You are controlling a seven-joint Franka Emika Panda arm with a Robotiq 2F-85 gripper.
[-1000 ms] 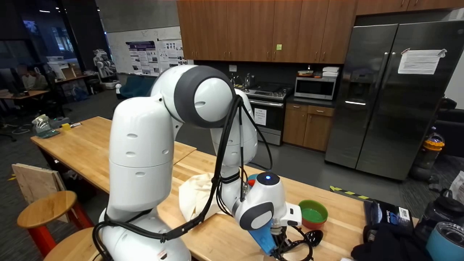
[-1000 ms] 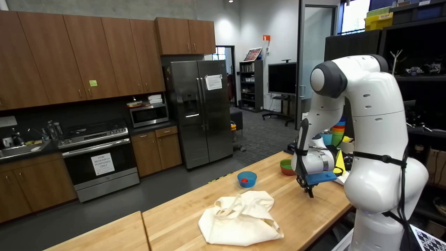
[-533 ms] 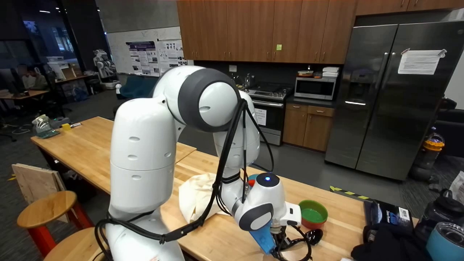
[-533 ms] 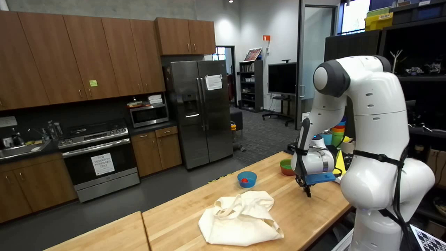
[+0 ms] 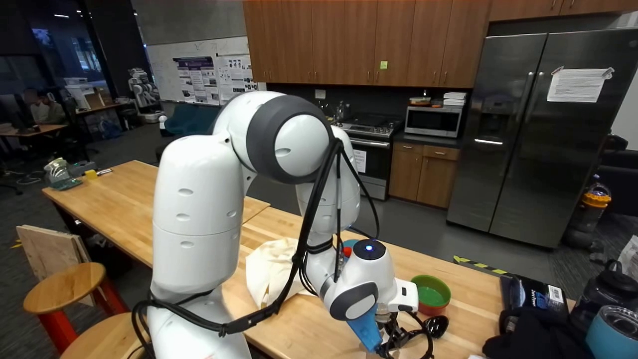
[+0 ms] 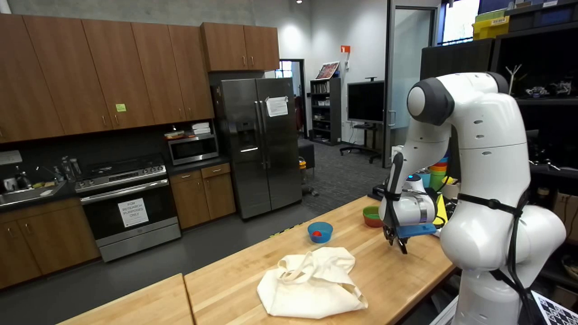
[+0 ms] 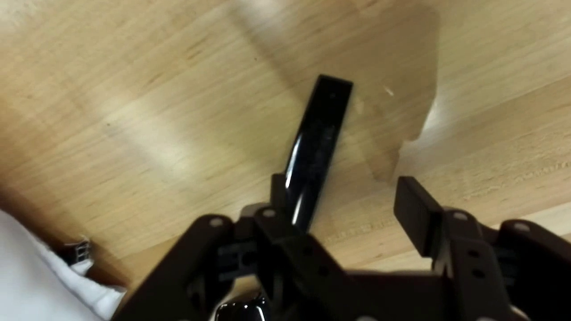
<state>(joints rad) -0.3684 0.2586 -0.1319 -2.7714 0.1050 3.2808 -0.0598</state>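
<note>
On the pale wooden table point(image 7: 174, 89), a glossy black spoon point(image 7: 317, 133) is framed by the parted, empty black gripper point(image 7: 343, 194), its long handle lengthwise between the jaws, left of mid-gap in the wrist view

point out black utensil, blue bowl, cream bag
black utensil point(image 7: 316, 149), in the wrist view, on its handle
blue bowl point(image 6: 325, 237), in an exterior view, on its wall
cream bag point(image 6: 311, 291), in an exterior view, on its middle

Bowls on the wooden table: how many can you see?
2 visible: the blue bowl beyond the cloth bag and the green-and-red bowl near the gripper, possibly two nested; I can't tell.
</note>
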